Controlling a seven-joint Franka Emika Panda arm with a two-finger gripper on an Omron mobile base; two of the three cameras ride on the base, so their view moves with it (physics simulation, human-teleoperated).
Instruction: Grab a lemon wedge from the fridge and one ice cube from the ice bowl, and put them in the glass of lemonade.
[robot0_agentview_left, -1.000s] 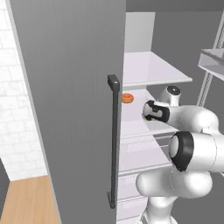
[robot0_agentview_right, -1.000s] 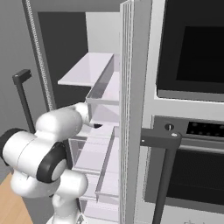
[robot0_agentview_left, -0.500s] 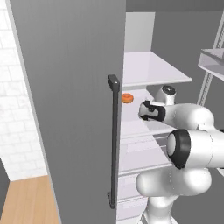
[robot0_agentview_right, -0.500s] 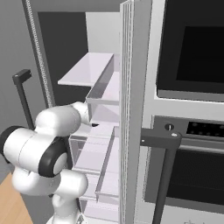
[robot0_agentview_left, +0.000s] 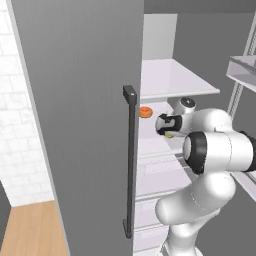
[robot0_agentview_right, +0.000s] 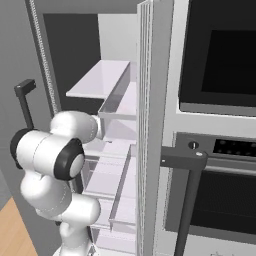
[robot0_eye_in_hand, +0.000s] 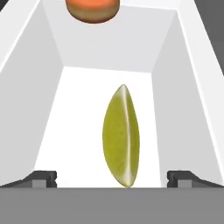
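Tall grey two-door fridge (robot0_agentview_left: 85, 100) stands open, dark vertical bar handle (robot0_agentview_left: 130, 160) on its door. White arm reaches inside; two-finger gripper (robot0_eye_in_hand: 111, 177) has its jaws wide apart, nothing between the tips; the small yellow-green lemon wedge (robot0_eye_in_hand: 121, 135) lies on the white shelf floor (robot0_eye_in_hand: 74, 131) of the fridge, lengthwise ahead of the fingertips (robot0_eye_in_hand: 41, 177), apparently not touching them. Flat round orange item (robot0_eye_in_hand: 92, 9) sits farther back on the same shelf, beyond the wedge.
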